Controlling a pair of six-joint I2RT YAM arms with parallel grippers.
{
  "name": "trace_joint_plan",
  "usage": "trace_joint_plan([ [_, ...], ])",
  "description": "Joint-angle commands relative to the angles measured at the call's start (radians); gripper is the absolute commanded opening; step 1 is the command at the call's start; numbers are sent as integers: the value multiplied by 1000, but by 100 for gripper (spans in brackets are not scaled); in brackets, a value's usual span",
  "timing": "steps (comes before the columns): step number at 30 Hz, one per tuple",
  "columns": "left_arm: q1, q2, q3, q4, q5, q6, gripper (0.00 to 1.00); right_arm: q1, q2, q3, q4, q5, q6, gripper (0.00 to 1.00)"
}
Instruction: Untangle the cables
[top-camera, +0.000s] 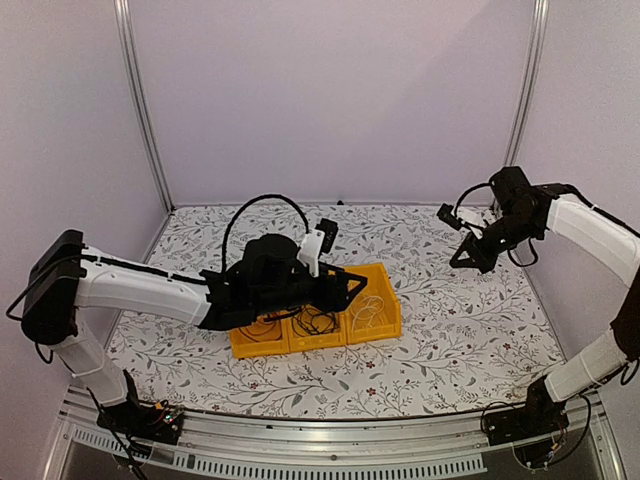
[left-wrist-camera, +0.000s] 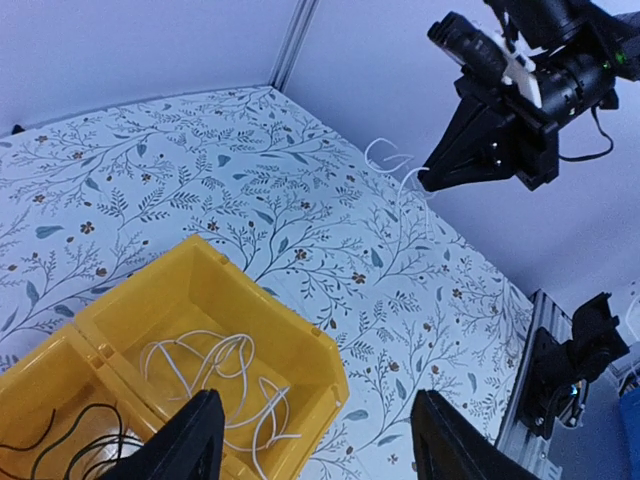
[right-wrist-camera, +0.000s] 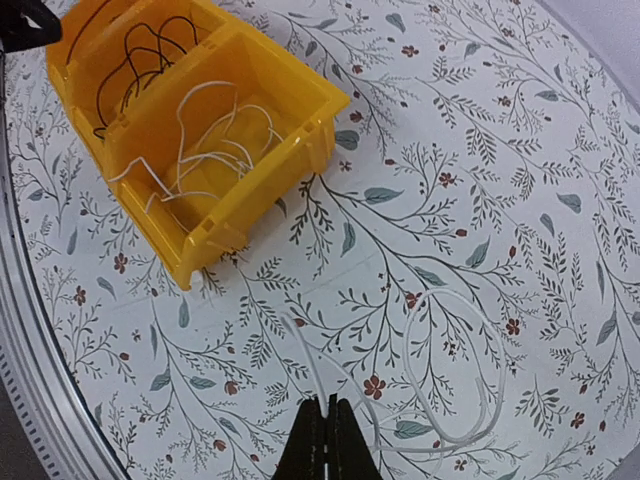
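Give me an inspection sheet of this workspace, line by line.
Surface: floral table, no spills seen.
Job's things: white cables in the right end compartment of the yellow bin, as the top view shows it; black cables in the middle compartment; loose white cable dangling from the right gripper.
Clutter: nothing seen.
Grippers: left gripper open over the bin; right gripper shut on the loose white cable.
Cables: black hose arches over the left arm.
Surroundings: pale walls, metal frame posts.
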Motion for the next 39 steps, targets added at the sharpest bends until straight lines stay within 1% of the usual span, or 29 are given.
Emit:
trace_joint_plan([
  [1,-27,49,78,127,13,28,66,5,-81,65,-128,-208,-9,0],
  [7,-78,121,176,213,-21,108,66,6,-119,89,-131,-306,6,0],
  [10,-92,174,259,210,-41,116,66,16,-118,91,-129,-368,20,0],
  [15,-101,273,364,200,-32,114,65,59,-118,89,-105,-415,57,0],
  [18,-102,312,399,200,-23,107,60,87,-122,95,-101,-445,72,0],
  [20,-103,327,414,200,-6,110,54,94,-120,104,-105,-465,76,0],
  [25,-101,341,416,209,13,113,35,95,-116,128,-128,-506,72,0],
  [28,-94,350,425,195,-27,108,22,95,-111,137,-147,-542,63,0],
  [29,-89,351,425,193,-50,96,19,95,-110,141,-156,-558,61,0],
  [32,-58,350,404,224,-81,38,17,99,-101,153,-193,-604,41,0],
  [36,-12,347,381,314,-31,-22,16,107,-85,163,-237,-631,9,0],
  [39,3,350,392,361,26,-18,16,107,-95,150,-214,-612,16,0],
])
